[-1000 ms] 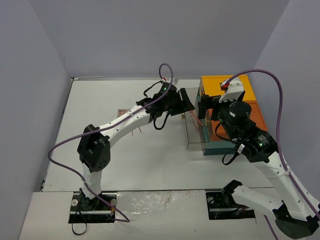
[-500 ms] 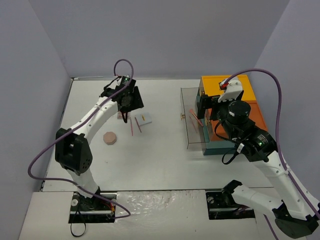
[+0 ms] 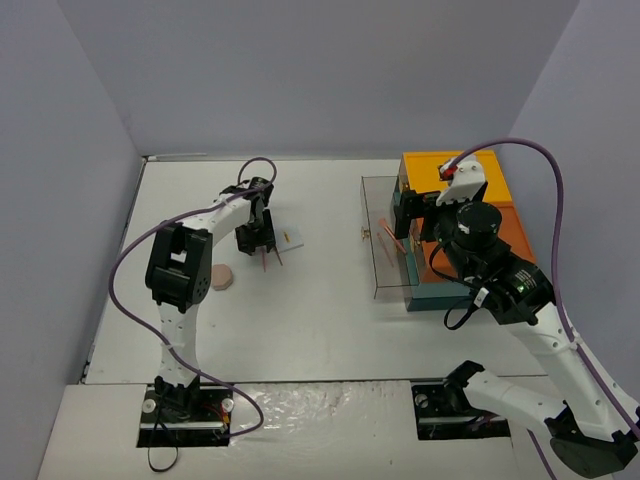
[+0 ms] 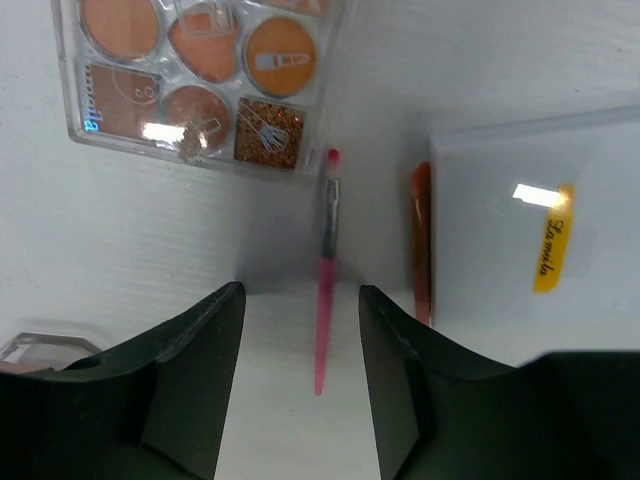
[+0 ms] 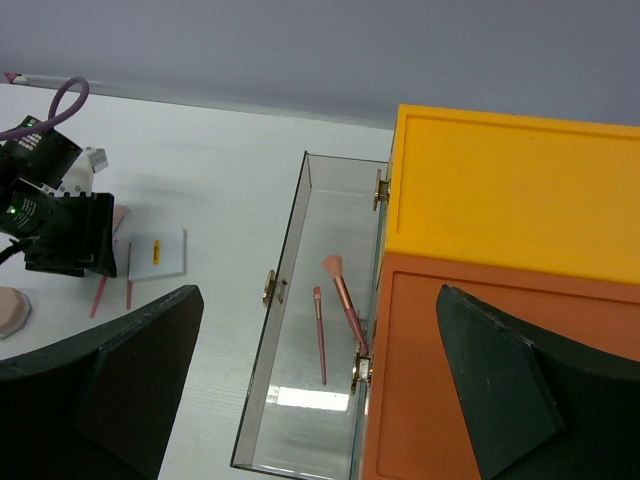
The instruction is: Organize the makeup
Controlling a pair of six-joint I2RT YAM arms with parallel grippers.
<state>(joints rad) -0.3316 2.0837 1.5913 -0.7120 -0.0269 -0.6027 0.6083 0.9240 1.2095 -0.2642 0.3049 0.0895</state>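
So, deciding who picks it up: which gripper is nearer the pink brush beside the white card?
Left. The left gripper hangs directly over the pink brush, a finger on each side; the right gripper is across the table, by the orange box.

Your two arms [image 3: 562, 352] white-shelled with black joints [image 3: 180, 272], a purple cable [image 5: 69, 97] looping off each, small green lights [image 3: 521, 288], your fingers [image 4: 190, 380] matte black, blunt.

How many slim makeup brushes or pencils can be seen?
4. Two in the clear drawer: a fan-tipped brush and a thin brush. Two on the table: a pink brush under the left gripper, an orange-red pencil beside the white card. More may be hidden.
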